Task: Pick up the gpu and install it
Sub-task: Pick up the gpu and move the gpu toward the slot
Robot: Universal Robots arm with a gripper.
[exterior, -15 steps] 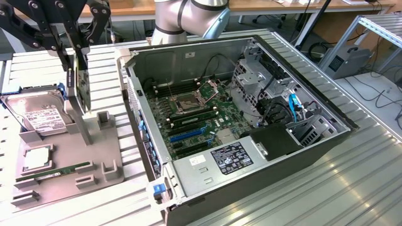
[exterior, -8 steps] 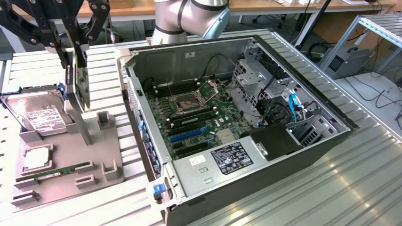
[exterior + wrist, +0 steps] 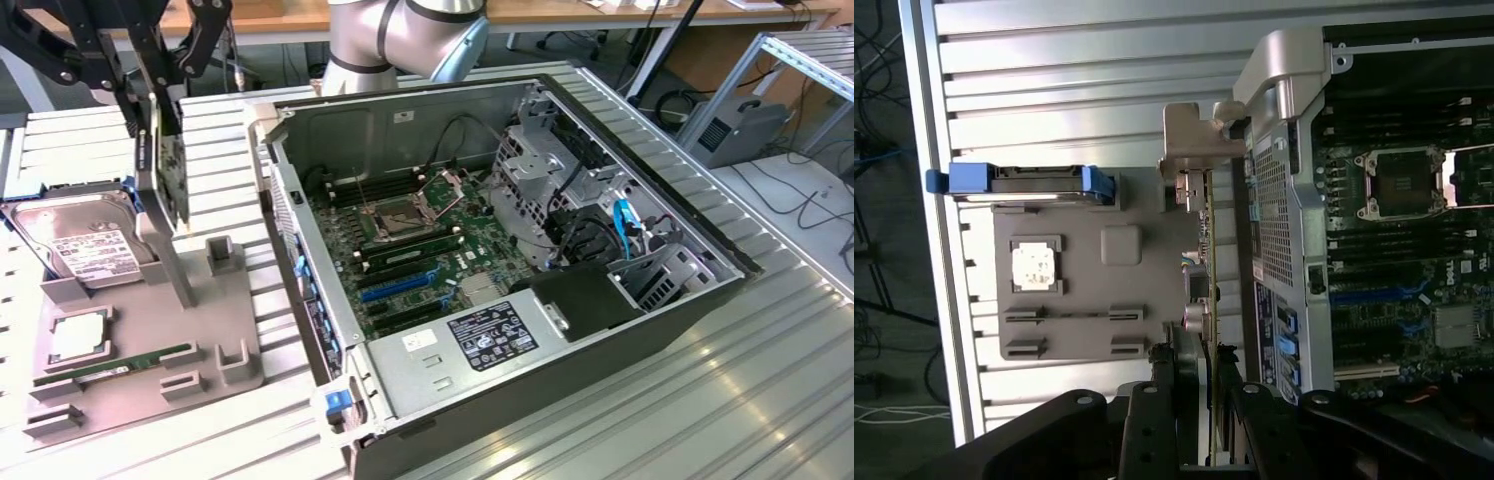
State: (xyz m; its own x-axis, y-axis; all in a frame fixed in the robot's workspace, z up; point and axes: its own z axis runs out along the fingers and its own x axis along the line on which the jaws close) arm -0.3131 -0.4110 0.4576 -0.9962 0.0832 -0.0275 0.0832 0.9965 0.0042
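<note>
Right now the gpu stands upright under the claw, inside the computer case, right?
No. The exterior view shows the gpu upright under the claw, but outside the computer case, above the gray tray beside it.

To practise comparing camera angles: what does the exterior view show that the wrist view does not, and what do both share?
Exterior view adds: the arm's grey joint, the hard drive's white label, the power supply's sticker. Wrist view adds: floor cables past the hard-drive end of the table. Shared: the gpu in the gripper, grey tray, CPU socket.
</note>
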